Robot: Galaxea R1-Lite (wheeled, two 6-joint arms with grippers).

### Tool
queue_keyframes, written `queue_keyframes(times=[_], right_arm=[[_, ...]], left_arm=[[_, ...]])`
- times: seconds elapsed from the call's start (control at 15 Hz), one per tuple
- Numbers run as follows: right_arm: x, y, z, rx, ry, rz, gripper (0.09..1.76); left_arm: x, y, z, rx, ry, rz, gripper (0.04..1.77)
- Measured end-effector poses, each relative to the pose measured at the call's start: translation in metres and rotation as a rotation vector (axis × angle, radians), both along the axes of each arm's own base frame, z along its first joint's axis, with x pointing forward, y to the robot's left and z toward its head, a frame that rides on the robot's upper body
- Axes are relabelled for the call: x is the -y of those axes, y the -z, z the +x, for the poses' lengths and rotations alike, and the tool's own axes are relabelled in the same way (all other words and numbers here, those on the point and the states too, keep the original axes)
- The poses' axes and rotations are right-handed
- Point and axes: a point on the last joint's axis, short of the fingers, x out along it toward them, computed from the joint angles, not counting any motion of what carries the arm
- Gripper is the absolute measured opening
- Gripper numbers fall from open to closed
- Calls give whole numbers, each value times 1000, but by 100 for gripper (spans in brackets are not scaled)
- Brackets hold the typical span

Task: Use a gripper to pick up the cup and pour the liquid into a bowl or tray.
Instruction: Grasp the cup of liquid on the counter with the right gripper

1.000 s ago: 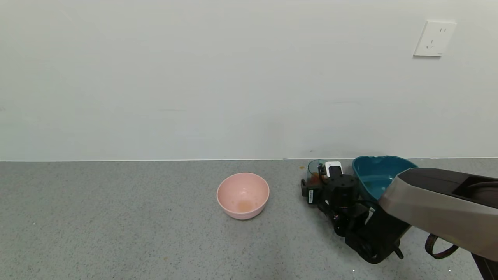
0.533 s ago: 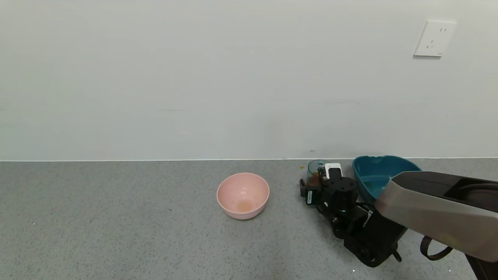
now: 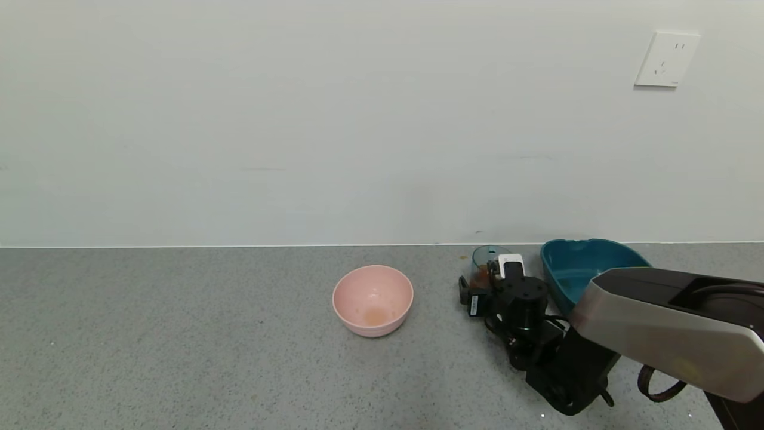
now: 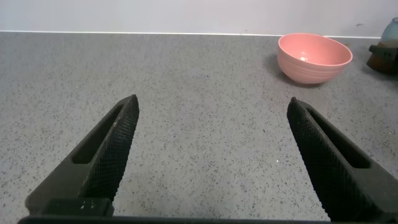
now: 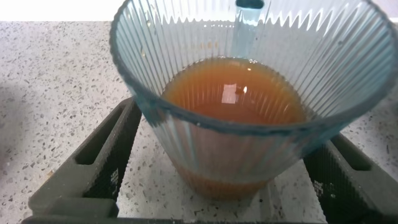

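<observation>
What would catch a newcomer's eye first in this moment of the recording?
Probably the ribbed blue-green cup, part-filled with orange-brown liquid, standing on the counter between the fingers of the right gripper, which are not yet closed on it. Next, the teal basin just to its right by the wall, and the pink bowl alone mid-counter. The left gripper hangs open over bare counter.

Right claw brought closer around the cup

The right claw [image 3: 484, 285] has been eased leftward, its fingers now flanking the cup [image 3: 486, 263].
</observation>
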Motion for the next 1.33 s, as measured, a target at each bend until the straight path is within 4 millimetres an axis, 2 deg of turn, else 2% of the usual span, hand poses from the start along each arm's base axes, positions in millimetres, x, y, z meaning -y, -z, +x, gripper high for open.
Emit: queue_keyframes(times=[0.73, 0.87, 0.93, 1.33], right_arm=[[0, 3, 2, 6, -3, -4, 171], [1, 3, 3, 6, 0, -5, 143], [1, 3, 3, 6, 0, -5, 137], [2, 2, 3, 7, 4, -3, 134]], left_arm=[[0, 0, 0, 0, 0, 0, 172], [0, 0, 0, 0, 0, 0, 172], [0, 0, 0, 0, 0, 0, 172], [0, 0, 0, 0, 0, 0, 172]])
